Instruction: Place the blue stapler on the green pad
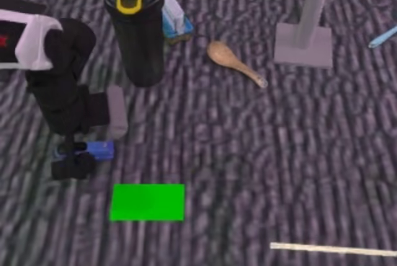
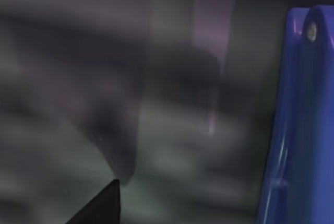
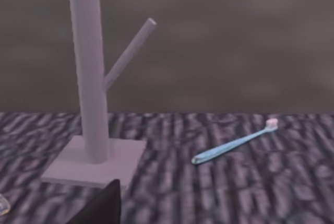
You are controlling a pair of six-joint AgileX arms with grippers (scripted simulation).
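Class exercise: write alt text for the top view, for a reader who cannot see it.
The left gripper is down over the blue stapler at the table's left, just behind the bare green pad. Further back stand a black bottle, a wooden spoon and a grey stand; the right arm is out of view.

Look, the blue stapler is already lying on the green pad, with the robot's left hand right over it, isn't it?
Not quite. The blue stapler is not on the green pad yet. In the top view it lies on the table, apart from the pad and farther from the camera's near edge. The rest is right: the left gripper is right over it.
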